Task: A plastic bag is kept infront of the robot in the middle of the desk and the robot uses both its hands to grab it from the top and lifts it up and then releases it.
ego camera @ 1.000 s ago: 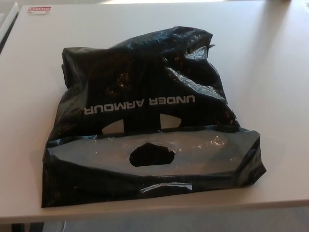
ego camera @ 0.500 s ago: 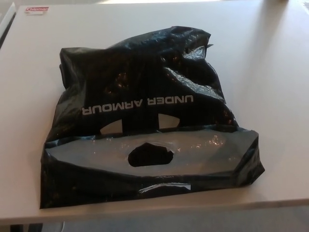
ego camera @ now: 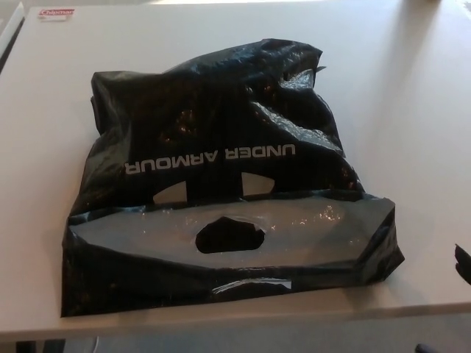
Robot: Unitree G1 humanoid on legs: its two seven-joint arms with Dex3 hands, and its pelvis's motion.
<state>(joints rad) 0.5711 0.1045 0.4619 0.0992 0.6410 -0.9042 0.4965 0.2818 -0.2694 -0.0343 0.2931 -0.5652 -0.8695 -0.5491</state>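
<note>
The lift has not begun — this reads as the reach-in step, with nothing yet on the bag. At the far left corner of the table (ego camera: 412,110) lies a small white label (ego camera: 57,13) with red print, well apart from everything else. No left hand shows anywhere in the head view, so its state is unknown. The plastic bag (ego camera: 221,147) lies flat in the middle of the table, its near edge close to the table's front edge. It is black, glossy and heavily creased, with white lettering printed upside down to the camera, and a folded grey band across its near end holding an oval handle cut-out (ego camera: 229,235). At the far right edge a sliver of the right hand (ego camera: 464,263) pokes into view, clear of the bag; too little shows to tell whether its fingers are apart or closed. The next move likely calls for both hands to come in over the bag's upper surface and pinch the thin, slippery film firmly enough to hold — a loose pinch could slide off.
</note>
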